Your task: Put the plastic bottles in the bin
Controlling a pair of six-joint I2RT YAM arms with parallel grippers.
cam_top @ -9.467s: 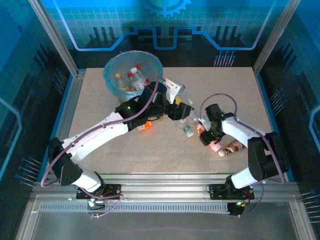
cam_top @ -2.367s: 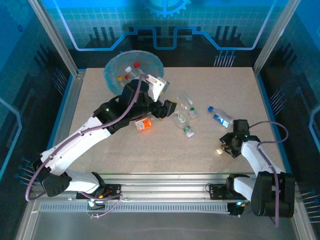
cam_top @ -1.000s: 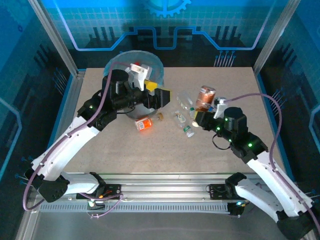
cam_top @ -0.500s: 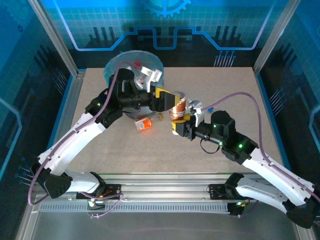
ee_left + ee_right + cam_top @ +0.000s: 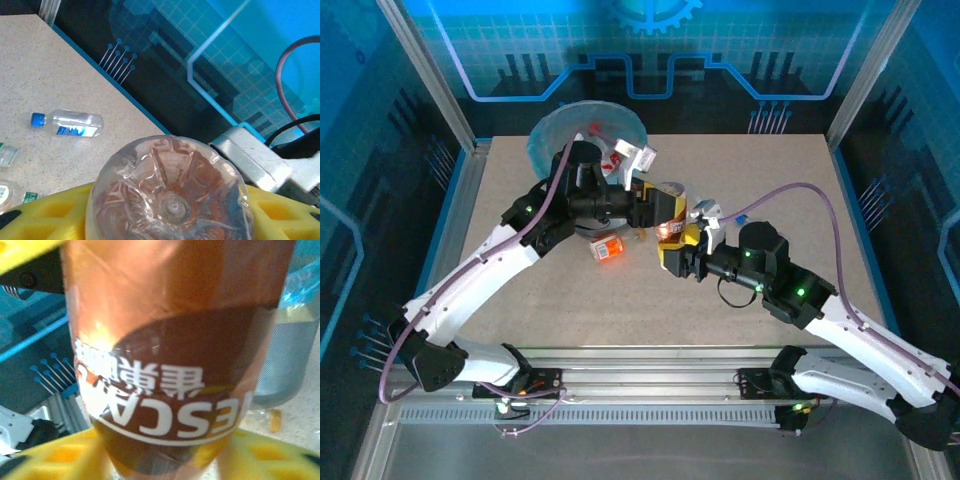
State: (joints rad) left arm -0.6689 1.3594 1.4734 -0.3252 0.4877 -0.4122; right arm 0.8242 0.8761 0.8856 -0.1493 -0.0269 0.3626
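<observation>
Brown and orange plastic is what we see most of: a brown bottle (image 5: 670,203) with a brown-and-orange label is held off the table (image 5: 770,170), between the two arms. From above it sits just right of the bin (image 5: 545,140).

In the left wrist view the moulded base of this brown bottle (image 5: 167,195) faces the camera. The yellow pads (image 5: 45,215) of the left tool (image 5: 167,217) lie against it on both sides, so we read the left tool (image 5: 658,203) as closed on the bottle.

The right tool (image 5: 678,250) comes up from below and from the right. Its camera shows the label (image 5: 175,365) upside down and close, with yellow pads (image 5: 55,455) flanking the bottle's lower end. The blur there keeps us from telling whether the right tool (image 5: 165,452) is pressing or standing loose.

Behind the bottle in that view stands the bin's grey wall (image 5: 285,375) with its pale blue bag above. From the top camera the left arm covers part of the bin, and we make out a red cap (image 5: 592,128) inside it.

On the table an orange bottle (image 5: 607,247) lies below the left tool. A clear bottle with a blue cap (image 5: 67,123) lies on its side well apart from the others. A green-labelled bottle (image 5: 12,192) is cut off by the left edge of the left wrist view.
</observation>
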